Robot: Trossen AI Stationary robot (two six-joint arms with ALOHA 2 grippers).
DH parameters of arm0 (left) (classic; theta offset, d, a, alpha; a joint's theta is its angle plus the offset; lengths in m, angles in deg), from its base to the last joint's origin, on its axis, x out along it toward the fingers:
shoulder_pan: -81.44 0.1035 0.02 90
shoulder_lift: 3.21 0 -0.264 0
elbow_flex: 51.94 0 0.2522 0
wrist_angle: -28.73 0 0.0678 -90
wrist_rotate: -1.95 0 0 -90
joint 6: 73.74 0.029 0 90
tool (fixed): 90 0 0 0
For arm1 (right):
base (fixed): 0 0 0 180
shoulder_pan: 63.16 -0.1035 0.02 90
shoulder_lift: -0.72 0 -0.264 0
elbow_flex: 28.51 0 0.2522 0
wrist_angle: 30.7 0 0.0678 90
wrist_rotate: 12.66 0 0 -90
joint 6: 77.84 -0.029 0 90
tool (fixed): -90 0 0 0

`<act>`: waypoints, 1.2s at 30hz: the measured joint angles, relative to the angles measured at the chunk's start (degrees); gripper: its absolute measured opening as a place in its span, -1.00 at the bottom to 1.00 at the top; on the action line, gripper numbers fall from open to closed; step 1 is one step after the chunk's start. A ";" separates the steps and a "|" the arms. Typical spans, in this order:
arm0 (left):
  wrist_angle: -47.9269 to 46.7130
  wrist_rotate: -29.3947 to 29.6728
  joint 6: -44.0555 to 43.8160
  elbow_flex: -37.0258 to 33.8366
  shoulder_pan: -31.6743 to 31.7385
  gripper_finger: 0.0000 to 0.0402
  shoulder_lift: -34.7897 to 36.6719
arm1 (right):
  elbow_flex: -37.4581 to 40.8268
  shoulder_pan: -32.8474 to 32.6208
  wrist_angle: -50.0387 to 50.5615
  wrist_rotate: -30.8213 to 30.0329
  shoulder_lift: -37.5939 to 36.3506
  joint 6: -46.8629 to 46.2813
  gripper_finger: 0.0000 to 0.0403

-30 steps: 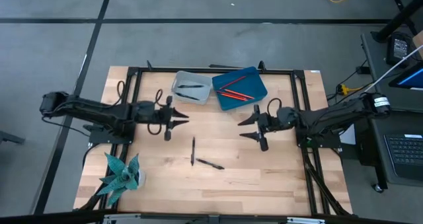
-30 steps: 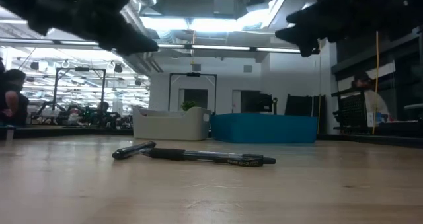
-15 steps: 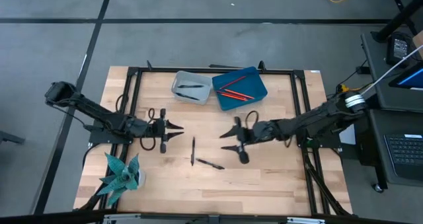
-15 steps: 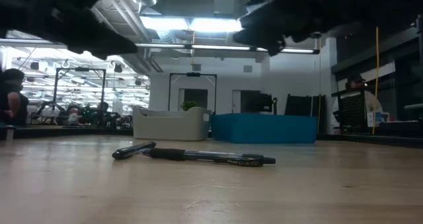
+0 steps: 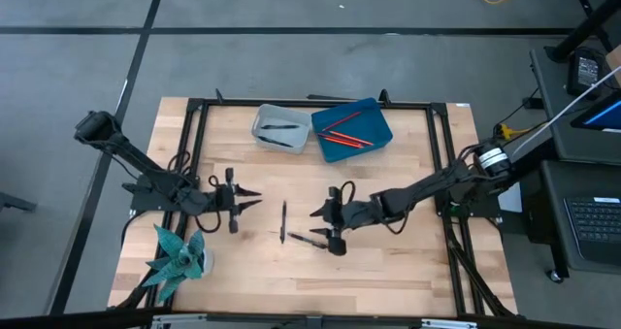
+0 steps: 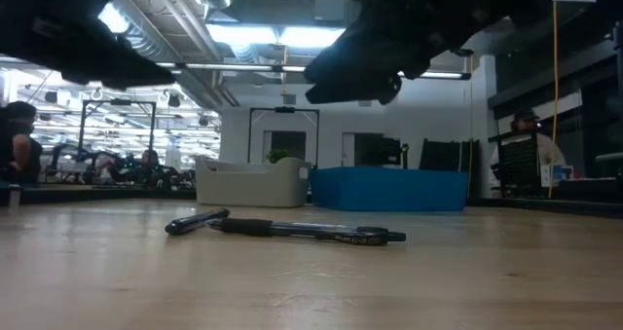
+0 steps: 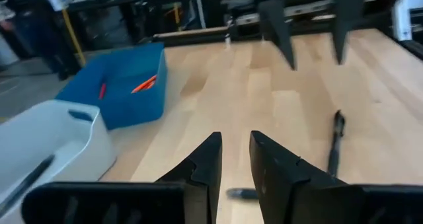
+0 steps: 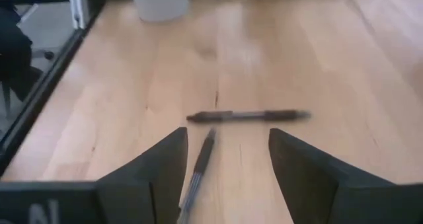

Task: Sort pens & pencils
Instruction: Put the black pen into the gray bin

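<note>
Two black pens lie flat on the wooden table: one [image 5: 283, 222] pointing toward the far edge, the other [image 5: 309, 240] slanting beside it; the right wrist view shows them as a crosswise pen [image 8: 248, 116] and a slanting pen [image 8: 198, 168]. My right gripper [image 5: 323, 226] [image 8: 228, 145] is open and hovers just right of them, touching nothing. My left gripper [image 5: 250, 199] [image 7: 234, 141] is open by a narrow gap, left of the pens, above the table. More dark pens lie in the grey tray [image 5: 281, 127]. Red pencils lie in the blue tray [image 5: 351, 128].
Both trays sit side by side at the table's far edge, inside a black frame [image 5: 199, 125] that runs round the table. A teal paper plant [image 5: 179, 256] stands at the near left corner. Bare wood lies near of the pens.
My right gripper has travelled from the table's right middle toward the left and near edge, ending beside the two loose pens, still open. My left gripper has drawn back toward the left and near edge. The pens have not moved.
</note>
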 joint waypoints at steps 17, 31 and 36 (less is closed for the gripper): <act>-0.71 0.17 1.22 -1.45 0.57 -0.64 -0.15 | -22.87 -0.41 34.06 8.68 11.31 -12.99 0.06; -1.60 -0.03 0.50 -1.45 0.57 -0.64 -0.15 | -24.64 -0.50 34.34 10.15 13.39 -13.35 0.06; -1.58 -0.05 0.49 -1.45 0.57 -0.64 -0.15 | -26.13 -0.50 35.65 10.44 15.99 -13.06 0.06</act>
